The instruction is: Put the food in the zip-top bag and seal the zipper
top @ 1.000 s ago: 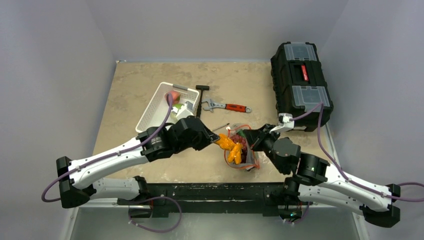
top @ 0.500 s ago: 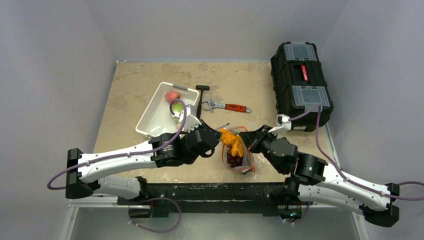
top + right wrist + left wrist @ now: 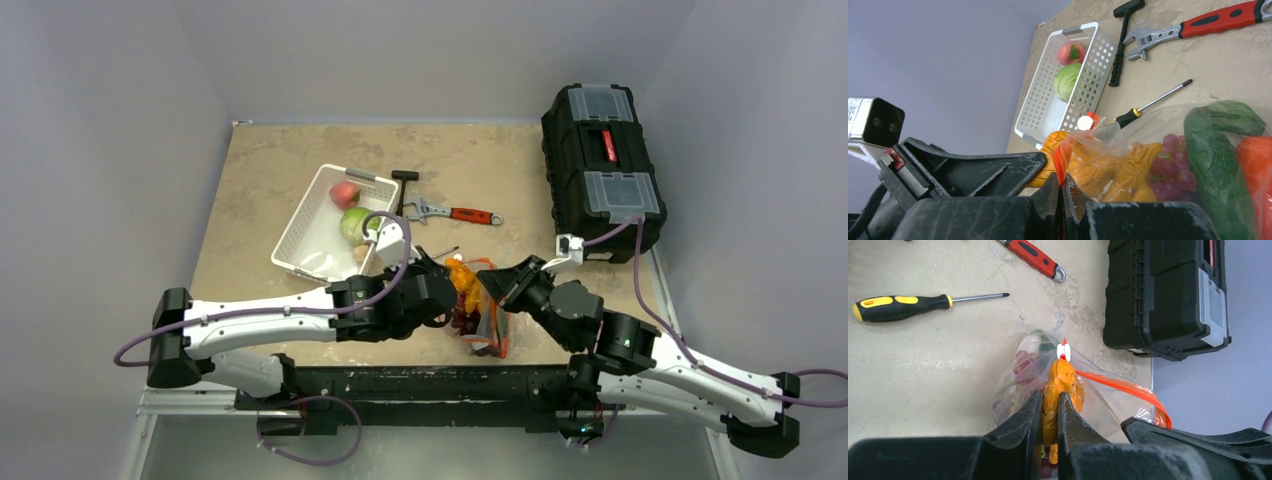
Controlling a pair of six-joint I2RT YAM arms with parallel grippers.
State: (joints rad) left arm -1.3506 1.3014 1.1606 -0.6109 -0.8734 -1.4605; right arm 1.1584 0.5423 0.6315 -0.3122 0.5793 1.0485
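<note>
The left gripper (image 3: 1050,402) is clamped narrowly on an orange food piece (image 3: 1062,382) at the bag (image 3: 1015,375) mouth, with the white tab (image 3: 1063,351) just ahead of its fingertips. The right gripper (image 3: 1059,187) is pinched tight on the zipper (image 3: 1062,155) beside it, with grapes (image 3: 1174,165) just beyond, inside the bag. Farther out, the toolbox (image 3: 575,150) bears a red label (image 3: 608,145), too small to read.

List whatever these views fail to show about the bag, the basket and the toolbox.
Top view: zip-top bag, mouth and contents partly covered by the left end effector and right end effector.
Left wrist view: orange food piece, lower end hidden between the fingers.
Top view: white basket, near right corner hidden behind the left arm.
Top view: toolbox label, too small to read.
</note>
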